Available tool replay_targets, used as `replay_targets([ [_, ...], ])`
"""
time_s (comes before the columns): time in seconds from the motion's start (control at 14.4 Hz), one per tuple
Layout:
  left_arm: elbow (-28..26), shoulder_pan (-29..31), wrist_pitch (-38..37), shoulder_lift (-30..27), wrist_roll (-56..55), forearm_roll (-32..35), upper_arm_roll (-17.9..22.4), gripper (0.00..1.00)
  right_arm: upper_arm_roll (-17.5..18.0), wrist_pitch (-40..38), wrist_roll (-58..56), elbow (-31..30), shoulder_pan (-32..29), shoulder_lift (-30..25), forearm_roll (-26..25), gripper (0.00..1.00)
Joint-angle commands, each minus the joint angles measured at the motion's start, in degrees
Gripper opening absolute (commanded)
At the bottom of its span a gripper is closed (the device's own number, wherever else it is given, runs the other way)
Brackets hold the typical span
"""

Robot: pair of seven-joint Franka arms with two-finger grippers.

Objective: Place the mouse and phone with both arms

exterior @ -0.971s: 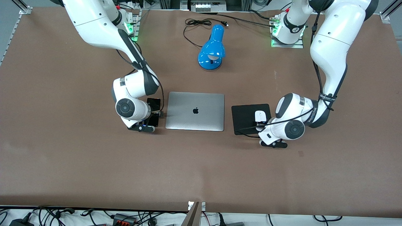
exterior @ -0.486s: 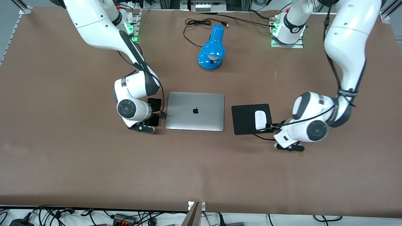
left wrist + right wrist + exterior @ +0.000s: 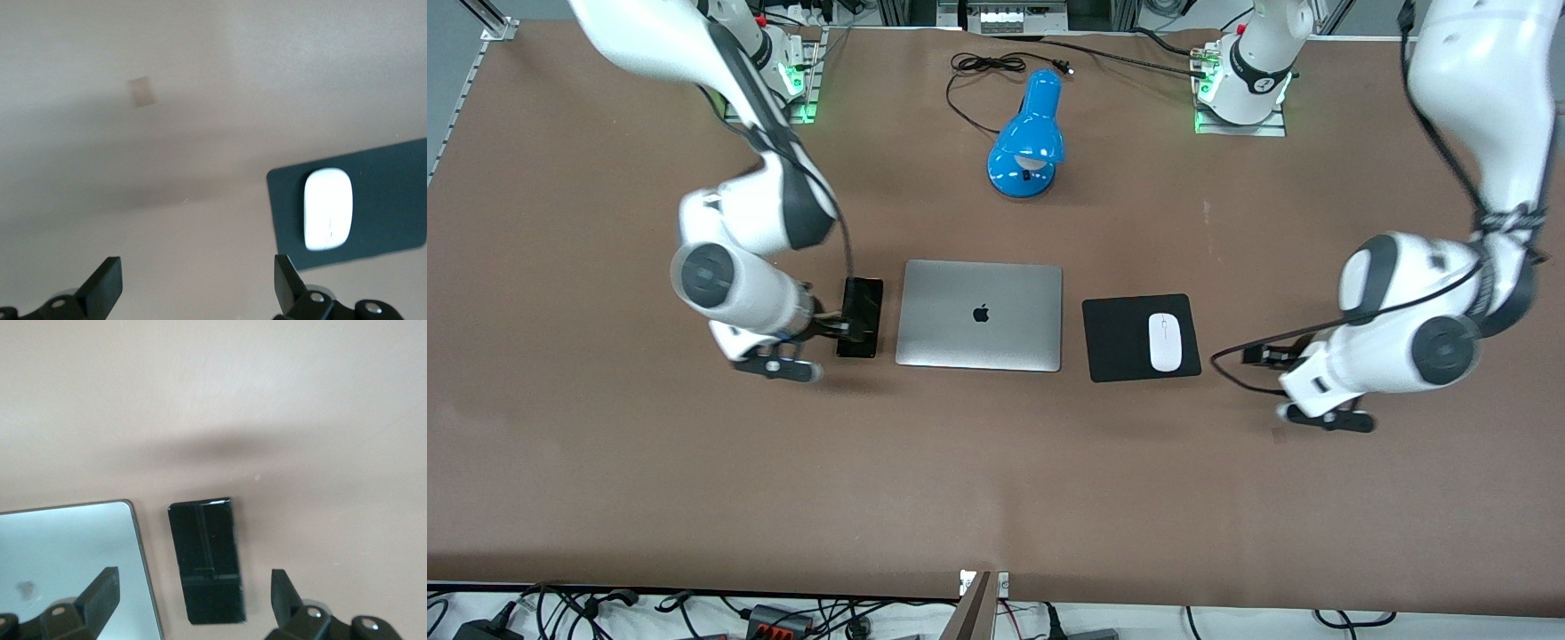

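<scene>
The white mouse (image 3: pixel 1165 341) lies on the black mouse pad (image 3: pixel 1116 342), beside the laptop toward the left arm's end. It also shows in the left wrist view (image 3: pixel 327 209), on the pad (image 3: pixel 393 193). My left gripper (image 3: pixel 1263 356) (image 3: pixel 198 287) is open and empty over bare table beside the pad. The black phone (image 3: pixel 860 317) lies flat beside the laptop toward the right arm's end. It also shows in the right wrist view (image 3: pixel 207 560). My right gripper (image 3: pixel 838 329) (image 3: pixel 193 600) is open and empty, raised over the phone's end.
A closed silver laptop (image 3: pixel 979 315) (image 3: pixel 67 567) lies between the phone and the pad. A blue desk lamp (image 3: pixel 1027 142) with a black cord stands farther from the front camera. A small tan mark (image 3: pixel 141 91) is on the table near my left hand.
The left arm has drawn away from the mouse toward its own end of the table. The right arm has lifted and drawn back off the phone. Mouse and phone stay where they lay.
</scene>
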Motion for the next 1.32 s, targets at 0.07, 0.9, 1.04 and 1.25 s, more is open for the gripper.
replay_targets([
  [0.07, 8.11, -0.32, -12.45, -1.91, 1.14, 4.08, -0.35, 1.0, 0.21, -15.2, -4.81, 9.4, -5.75, -2.78, -2.53, 1.0],
  [0.9, 13.76, 3.11, -24.71, -10.35, 1.14, 3.21, 0.27, 1.0, -4.28, -27.4, -22.03, 22.19, -14.79, -6.56, -8.01, 1.0],
  [1.04, 13.76, 3.37, -24.36, -10.7, 0.09, 2.42, -0.35, 1.0, -0.78, -27.91, -24.67, 22.1, -19.1, -8.4, -7.82, 1.0],
  [1.25, 10.52, 3.9, -22.6, -14.38, -3.52, 0.93, -0.52, 1.0, 2.67, -27.83, -25.38, 22.01, -23.26, -9.72, -8.52, 1.0],
])
